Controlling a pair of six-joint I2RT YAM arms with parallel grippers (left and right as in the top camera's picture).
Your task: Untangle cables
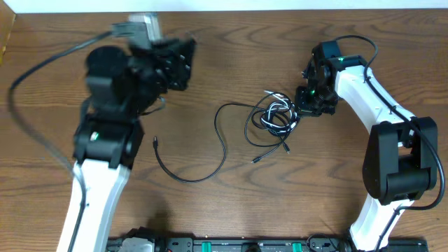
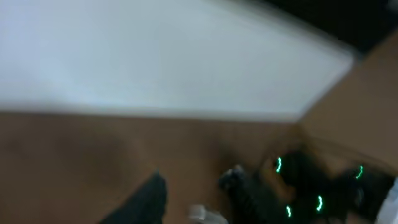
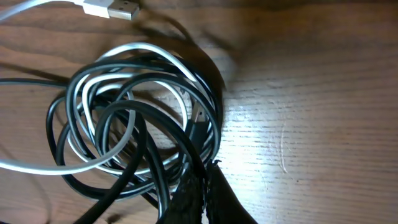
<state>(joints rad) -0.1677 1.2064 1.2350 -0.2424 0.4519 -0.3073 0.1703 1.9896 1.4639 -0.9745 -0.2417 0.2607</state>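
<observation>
The cables (image 1: 275,116) lie knotted in a small heap right of the table's middle. In the right wrist view, white loops (image 3: 73,102) weave through black ones (image 3: 144,119), and a white USB plug (image 3: 113,9) lies at the top. One black cable (image 1: 221,143) runs out leftward in a wide loop to a plug (image 1: 154,144). My right gripper (image 1: 300,110) (image 3: 210,168) sits at the heap's right edge, shut with a black strand pinched at its tips. My left gripper (image 1: 183,64) (image 2: 196,180) is raised at the far left, well away from the cables; its blurred fingers stand apart, holding nothing.
A thick arm wire (image 1: 33,71) curves along the table's left side. Equipment with green lights (image 1: 231,246) lines the front edge. In the left wrist view a white wall (image 2: 155,56) stands beyond the table, and the right arm (image 2: 314,194) shows with green lights.
</observation>
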